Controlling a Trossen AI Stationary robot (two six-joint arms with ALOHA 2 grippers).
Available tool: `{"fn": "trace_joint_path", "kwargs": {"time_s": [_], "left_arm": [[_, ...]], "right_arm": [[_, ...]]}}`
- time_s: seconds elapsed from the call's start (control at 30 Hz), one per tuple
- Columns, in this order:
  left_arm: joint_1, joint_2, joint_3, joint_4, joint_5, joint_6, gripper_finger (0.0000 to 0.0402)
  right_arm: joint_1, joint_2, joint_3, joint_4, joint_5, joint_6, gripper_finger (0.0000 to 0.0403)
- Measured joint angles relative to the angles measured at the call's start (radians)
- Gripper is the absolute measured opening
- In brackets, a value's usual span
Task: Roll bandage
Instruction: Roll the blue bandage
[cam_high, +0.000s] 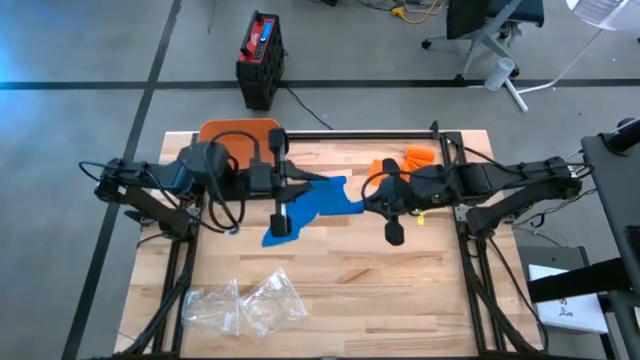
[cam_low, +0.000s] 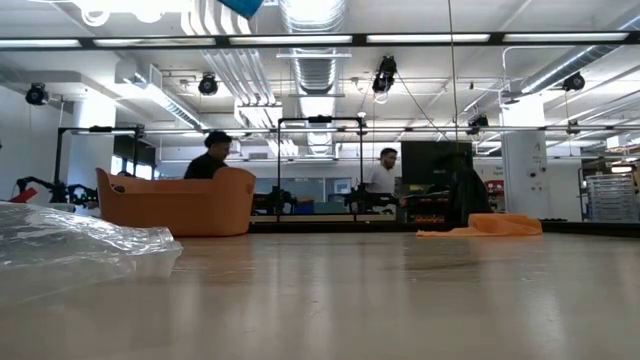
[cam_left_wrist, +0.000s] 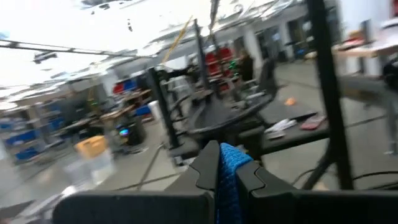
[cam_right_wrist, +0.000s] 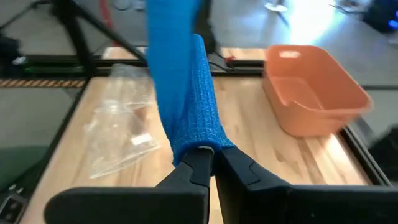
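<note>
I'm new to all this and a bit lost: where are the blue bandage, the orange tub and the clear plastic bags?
blue bandage (cam_high: 318, 203): high view, middle of the stretched cloth.
orange tub (cam_right_wrist: 314, 87): right wrist view, inner wall.
clear plastic bags (cam_high: 245, 303): high view, where the two bags meet.

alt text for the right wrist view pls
The right gripper is shut on one end of a blue bandage, which stretches away above a wooden table. Beyond it on the table are an orange bin and clear plastic bags.
</note>
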Motion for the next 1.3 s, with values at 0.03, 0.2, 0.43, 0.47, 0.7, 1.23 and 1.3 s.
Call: {"fn": "trace_joint_path", "kwargs": {"time_s": [0.03,0.2,0.43,0.47,0.7,1.23,1.3], "left_arm": [[0.002,0.000,0.000,-0.004,-0.017,0.005,0.0000],[0.019,-0.008,0.000,-0.018,-0.030,0.021,0.0000],[0.021,-0.031,0.000,-0.149,-0.118,0.020,0.0000],[0.021,-0.034,0.000,-0.161,-0.120,0.018,0.0000],[0.018,-0.043,0.000,-0.181,-0.122,0.014,0.0000],[0.034,-0.017,-0.099,-0.345,-0.102,0.062,0.0000],[0.035,-0.016,-0.136,-0.293,-0.102,0.070,0.0000]], "right_arm": [[0.000,0.000,0.000,0.004,-0.026,-0.021,0.0003],[0.008,0.001,0.000,0.044,-0.115,-0.074,0.0003],[0.052,-0.002,0.000,0.043,-0.159,-0.129,0.0003],[0.061,-0.004,0.000,0.044,-0.169,-0.133,0.0003],[0.079,-0.012,0.002,0.046,-0.154,-0.120,0.0003],[0.114,-0.028,0.002,0.102,-0.223,-0.133,0.0003],[0.118,-0.028,0.002,0.110,-0.247,-0.145,0.0003]]}}
